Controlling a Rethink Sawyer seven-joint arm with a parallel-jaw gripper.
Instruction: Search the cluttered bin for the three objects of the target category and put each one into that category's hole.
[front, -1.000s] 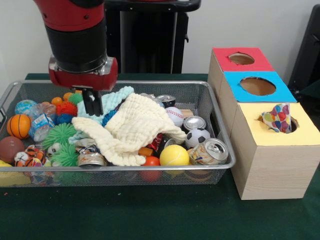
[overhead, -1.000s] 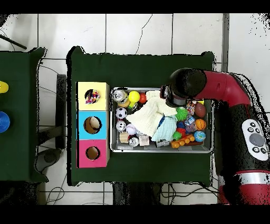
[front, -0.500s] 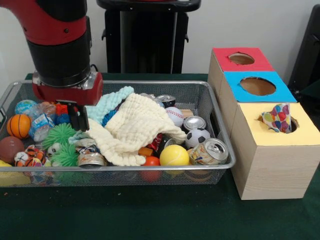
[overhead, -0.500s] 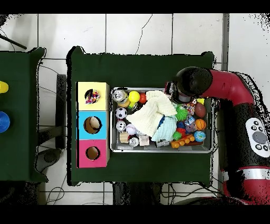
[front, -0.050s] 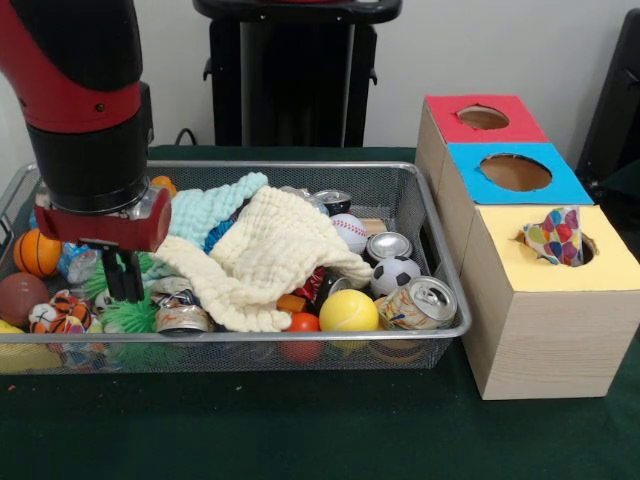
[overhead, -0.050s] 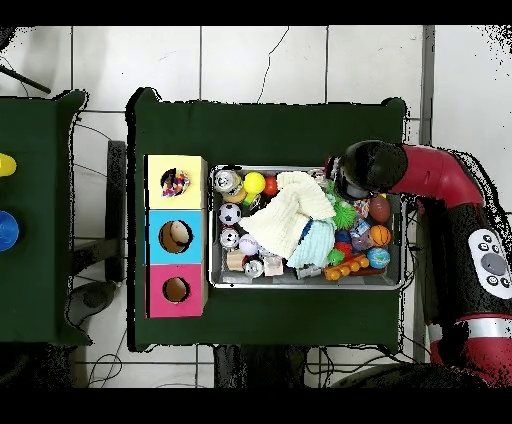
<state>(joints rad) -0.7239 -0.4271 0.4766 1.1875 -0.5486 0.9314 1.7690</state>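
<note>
gripper (front, -0.050s: 122, 280) hanging at bin's (front, -0.050s: 300, 345) left end | fingers together | tips touching green spiky ball (front, -0.050s: 128, 315)

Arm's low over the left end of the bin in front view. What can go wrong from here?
1. The end effector hangs among tightly packed balls, right over a green spiky ball; closing here may catch a neighbour or push clutter aside.
2. The cream cloth drapes over the bin's middle and may hide targets.
3. A patterned cloth sticks out of the yellow box's hole and might block further drops there.
</note>
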